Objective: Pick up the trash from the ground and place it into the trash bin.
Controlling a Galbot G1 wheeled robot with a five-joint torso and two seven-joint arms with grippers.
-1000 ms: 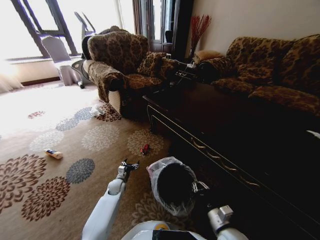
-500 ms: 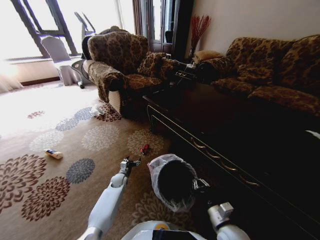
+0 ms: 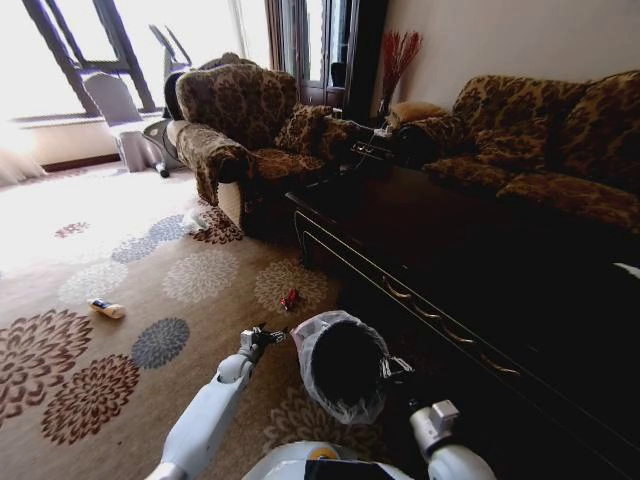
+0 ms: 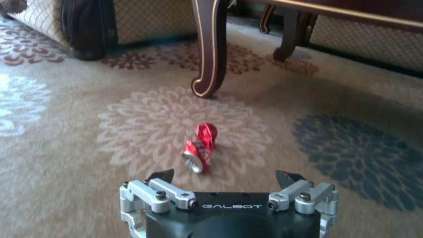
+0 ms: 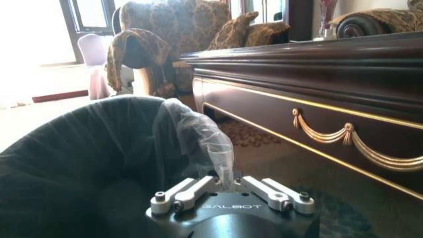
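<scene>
Underfoot lay a tan carpet (image 3: 200,270) patterned with big round flowers in brown, grey and cream, running toward bright windows at eleven o'clock. A patterned armchair (image 3: 240,125) stood at twelve o'clock and a matching sofa (image 3: 540,140) at two o'clock, with a long dark wooden table (image 3: 450,240) filling the right side of the room. One curved table leg (image 4: 210,54) rose just beyond the red drink can (image 4: 200,148), which lay on its side on a cream flower, close to the table's near corner. The left gripper (image 4: 225,174) hovered low over the carpet with its fingers spread apart, the can a short way ahead of them and untouched. The trash bin (image 3: 340,370), black with a whitish liner, stood beside that arm at five o'clock. The right gripper (image 5: 228,184) had its fingers closed on a fold of the liner at the bin's rim. A yellowish bottle (image 3: 106,307) lay at nine o'clock, and a white plastic bag (image 3: 192,220) near the armchair's foot.
</scene>
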